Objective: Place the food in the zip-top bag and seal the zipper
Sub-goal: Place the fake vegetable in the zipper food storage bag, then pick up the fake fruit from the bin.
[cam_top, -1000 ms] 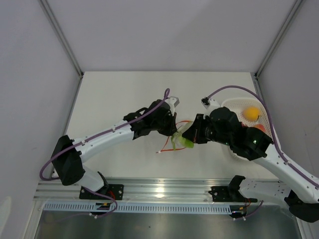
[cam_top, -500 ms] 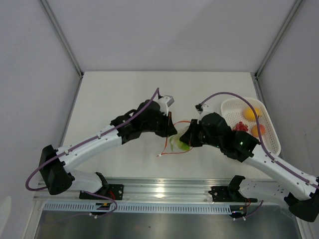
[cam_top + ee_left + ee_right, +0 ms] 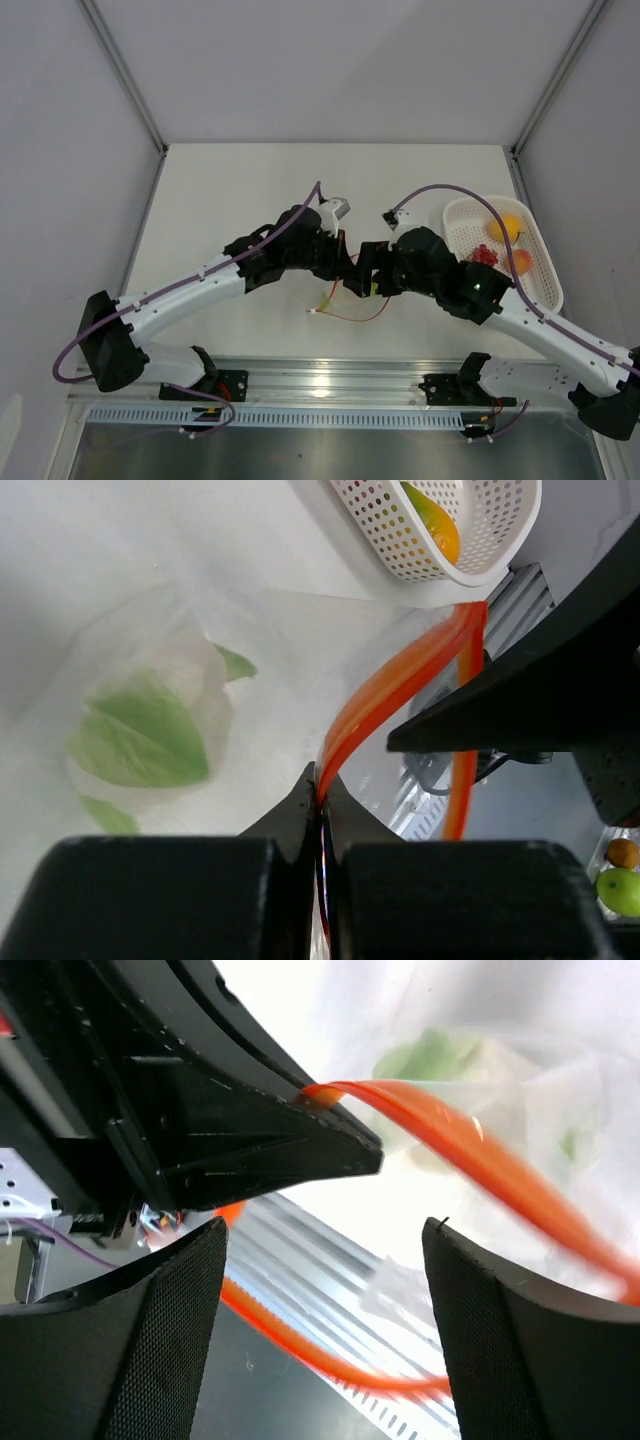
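Top cam: high, behind arm bases (image 3: 215, 383), looking down on table (image 3: 240, 180). Wrist cams: v. close, opposite sides of zipper (image 3: 400, 683); both show it mid-frame.

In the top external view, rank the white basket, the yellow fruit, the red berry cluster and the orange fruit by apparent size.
1. white basket
2. yellow fruit
3. red berry cluster and orange fruit: these look alike, so they are left unranked.

The clear, floppy zip-top bag (image 3: 280, 680) holds a white-green vegetable piece (image 3: 150, 730), and its red-orange zipper (image 3: 400, 685) arcs with its strips parted. Toward 3 o'clock from it lie a yellow fruit (image 3: 505, 228), an orange fruit (image 3: 520, 262) and a red berry cluster (image 3: 484, 256).
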`<state>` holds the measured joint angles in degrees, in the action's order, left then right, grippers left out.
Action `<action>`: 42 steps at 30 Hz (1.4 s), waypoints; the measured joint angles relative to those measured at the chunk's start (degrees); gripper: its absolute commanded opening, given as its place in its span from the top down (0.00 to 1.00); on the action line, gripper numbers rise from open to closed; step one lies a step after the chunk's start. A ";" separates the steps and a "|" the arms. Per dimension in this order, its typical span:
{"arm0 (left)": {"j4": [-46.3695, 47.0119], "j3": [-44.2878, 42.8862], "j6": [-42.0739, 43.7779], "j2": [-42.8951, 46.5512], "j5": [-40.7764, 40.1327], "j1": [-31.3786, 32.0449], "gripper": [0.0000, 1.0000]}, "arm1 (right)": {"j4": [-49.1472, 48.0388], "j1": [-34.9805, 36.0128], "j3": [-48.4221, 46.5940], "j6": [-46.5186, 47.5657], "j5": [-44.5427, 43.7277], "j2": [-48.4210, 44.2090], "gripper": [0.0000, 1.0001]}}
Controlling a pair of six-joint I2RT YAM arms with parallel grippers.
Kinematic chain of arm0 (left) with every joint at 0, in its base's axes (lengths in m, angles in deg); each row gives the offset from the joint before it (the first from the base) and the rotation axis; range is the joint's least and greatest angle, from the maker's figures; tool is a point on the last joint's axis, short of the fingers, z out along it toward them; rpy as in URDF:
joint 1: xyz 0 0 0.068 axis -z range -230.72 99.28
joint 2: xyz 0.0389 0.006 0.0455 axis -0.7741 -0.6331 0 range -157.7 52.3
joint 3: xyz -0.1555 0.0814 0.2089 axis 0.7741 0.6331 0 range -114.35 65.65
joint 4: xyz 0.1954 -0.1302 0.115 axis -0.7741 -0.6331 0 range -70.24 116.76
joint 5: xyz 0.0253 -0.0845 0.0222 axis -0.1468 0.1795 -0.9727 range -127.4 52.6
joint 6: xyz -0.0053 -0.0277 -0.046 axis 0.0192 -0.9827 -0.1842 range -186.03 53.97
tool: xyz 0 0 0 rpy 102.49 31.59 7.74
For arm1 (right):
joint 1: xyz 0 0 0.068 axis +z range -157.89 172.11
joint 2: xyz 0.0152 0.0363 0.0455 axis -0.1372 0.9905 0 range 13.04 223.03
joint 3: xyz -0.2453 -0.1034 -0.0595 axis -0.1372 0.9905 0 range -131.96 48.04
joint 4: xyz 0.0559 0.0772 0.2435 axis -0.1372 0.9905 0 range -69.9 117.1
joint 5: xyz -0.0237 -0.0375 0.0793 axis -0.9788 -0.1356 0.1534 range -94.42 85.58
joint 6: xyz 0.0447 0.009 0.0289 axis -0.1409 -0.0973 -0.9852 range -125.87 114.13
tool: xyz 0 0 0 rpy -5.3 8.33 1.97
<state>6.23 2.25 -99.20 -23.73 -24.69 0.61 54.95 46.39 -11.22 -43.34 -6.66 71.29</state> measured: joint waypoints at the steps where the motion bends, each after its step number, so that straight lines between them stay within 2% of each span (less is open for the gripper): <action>1: 0.17 0.22 -0.11 0.09 -0.04 0.00 0.99 | 0.63 0.00 -0.22 0.04 -0.68 -0.61 0.19; 13: 1.97 2.25 -1.86 2.32 -1.55 0.00 0.99 | 11.32 -1.66 -8.76 -0.48 -8.85 -4.83 0.20; 16: 1.68 2.23 -1.73 2.34 -3.50 0.00 0.99 | 15.76 -6.14 -11.93 -0.46 -11.13 -5.03 0.20; 22: -0.22 1.84 -0.68 2.34 -6.93 0.00 0.99 | 21.05 -20.22 -14.27 0.15 -12.28 -8.59 0.19; 27: -0.72 1.03 0.52 2.34 -8.07 -0.11 0.99 | 23.45 -32.04 -14.49 1.60 -8.94 -10.14 0.18; 42: -0.50 0.59 1.73 1.03 -6.78 -1.57 0.99 | 27.19 -41.38 -14.45 2.58 -4.52 -10.03 0.18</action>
<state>5.72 2.84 -97.47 -22.70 -31.46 -0.96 82.14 5.02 -25.67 -40.76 -11.18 61.26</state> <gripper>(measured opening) 0.005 0.817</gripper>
